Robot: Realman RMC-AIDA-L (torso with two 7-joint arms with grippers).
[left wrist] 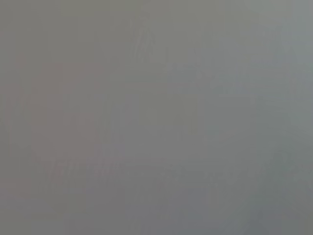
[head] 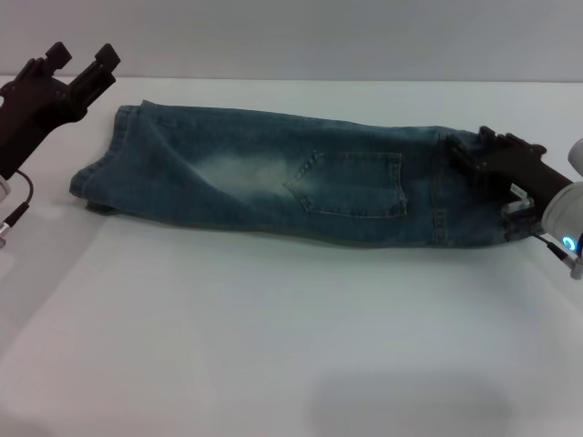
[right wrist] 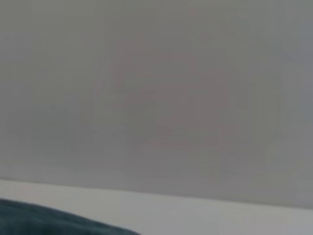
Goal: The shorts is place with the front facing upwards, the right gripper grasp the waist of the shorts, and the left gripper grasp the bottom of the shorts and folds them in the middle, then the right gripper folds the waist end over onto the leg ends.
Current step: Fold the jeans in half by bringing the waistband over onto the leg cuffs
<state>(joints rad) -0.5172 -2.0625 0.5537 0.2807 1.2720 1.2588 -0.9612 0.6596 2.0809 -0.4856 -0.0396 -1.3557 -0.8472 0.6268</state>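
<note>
The shorts [head: 273, 177] lie lengthwise across the white table [head: 273, 346], folded in half along their length, with a square pocket [head: 351, 182] facing up. The leg ends [head: 96, 182] point left and the waist of the shorts [head: 446, 214] lies at the right. My left gripper [head: 84, 56] hangs open in the air up and to the left of the leg ends, holding nothing. My right gripper [head: 469, 150] is moving over the waist end. A strip of denim [right wrist: 49, 220] shows in the right wrist view. The left wrist view is plain grey.
Bare white table surface spreads in front of the shorts toward me. A grey wall [head: 319, 36] runs behind the table's far edge.
</note>
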